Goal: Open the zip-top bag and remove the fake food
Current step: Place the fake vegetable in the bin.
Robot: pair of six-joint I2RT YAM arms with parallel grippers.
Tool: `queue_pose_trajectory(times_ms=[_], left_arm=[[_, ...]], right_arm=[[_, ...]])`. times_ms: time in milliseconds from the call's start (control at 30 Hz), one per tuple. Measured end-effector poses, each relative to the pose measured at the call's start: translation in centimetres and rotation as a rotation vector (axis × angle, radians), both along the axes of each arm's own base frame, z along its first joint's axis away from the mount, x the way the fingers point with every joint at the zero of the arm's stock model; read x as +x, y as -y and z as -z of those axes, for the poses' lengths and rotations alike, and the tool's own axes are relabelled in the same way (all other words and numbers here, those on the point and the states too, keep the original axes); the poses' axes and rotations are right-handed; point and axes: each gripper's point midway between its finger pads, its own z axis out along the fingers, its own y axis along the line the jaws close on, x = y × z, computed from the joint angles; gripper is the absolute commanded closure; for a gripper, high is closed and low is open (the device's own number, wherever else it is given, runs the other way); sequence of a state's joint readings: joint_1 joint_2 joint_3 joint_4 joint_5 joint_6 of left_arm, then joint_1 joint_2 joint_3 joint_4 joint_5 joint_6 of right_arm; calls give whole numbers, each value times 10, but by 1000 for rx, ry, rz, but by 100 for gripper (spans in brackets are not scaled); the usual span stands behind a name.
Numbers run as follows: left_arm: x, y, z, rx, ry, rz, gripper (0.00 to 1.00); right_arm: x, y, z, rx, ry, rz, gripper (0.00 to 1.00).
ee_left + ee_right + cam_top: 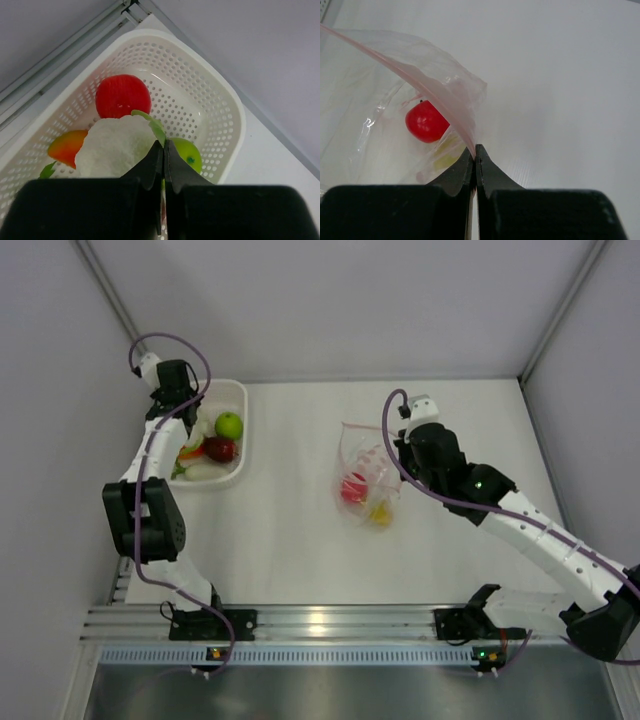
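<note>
No readable text, labels or numbers anywhere.

- One white basket (244, 420).
- One zip-top bag (355, 450), right of the basket.
- Six fake food pieces in the basket: green fruit (229, 425), two red fruits (221, 449), orange-red piece (67, 146), white radish (112, 147), another white piece.
- Two more right of the basket, in the bag: red ball (425, 122), yellow piece (445, 160).

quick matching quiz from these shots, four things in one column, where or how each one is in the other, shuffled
1 green fruit
2 yellow piece
3 right gripper
4 left gripper

a shut, over the white basket
b lying in the white basket
c inside the zip-top bag
d shut on the zip-top bag's pink edge

Pairs: 1-b, 2-c, 3-d, 4-a
</note>
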State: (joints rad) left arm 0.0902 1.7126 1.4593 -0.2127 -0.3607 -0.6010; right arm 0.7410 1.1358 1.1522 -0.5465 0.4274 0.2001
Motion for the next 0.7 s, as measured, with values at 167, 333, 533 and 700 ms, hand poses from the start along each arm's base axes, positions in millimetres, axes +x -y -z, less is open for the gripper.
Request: queue_pose_trajectory(times_ms=[167,333,533,700], left_arm=[[25,9,16,-19,-22,63,63],[37,20,14,-43,-9,122,2],[40,32,-4,-55,27,192,2],[23,54,-52,-38,100,273,2]], right_arm=[[0,-1,0,-3,0,-7,100],[0,-1,0,-5,0,-10,100],[-1,-3,1,0,-4,-21,100],[-2,-8,-1,27,-7,-35,100]])
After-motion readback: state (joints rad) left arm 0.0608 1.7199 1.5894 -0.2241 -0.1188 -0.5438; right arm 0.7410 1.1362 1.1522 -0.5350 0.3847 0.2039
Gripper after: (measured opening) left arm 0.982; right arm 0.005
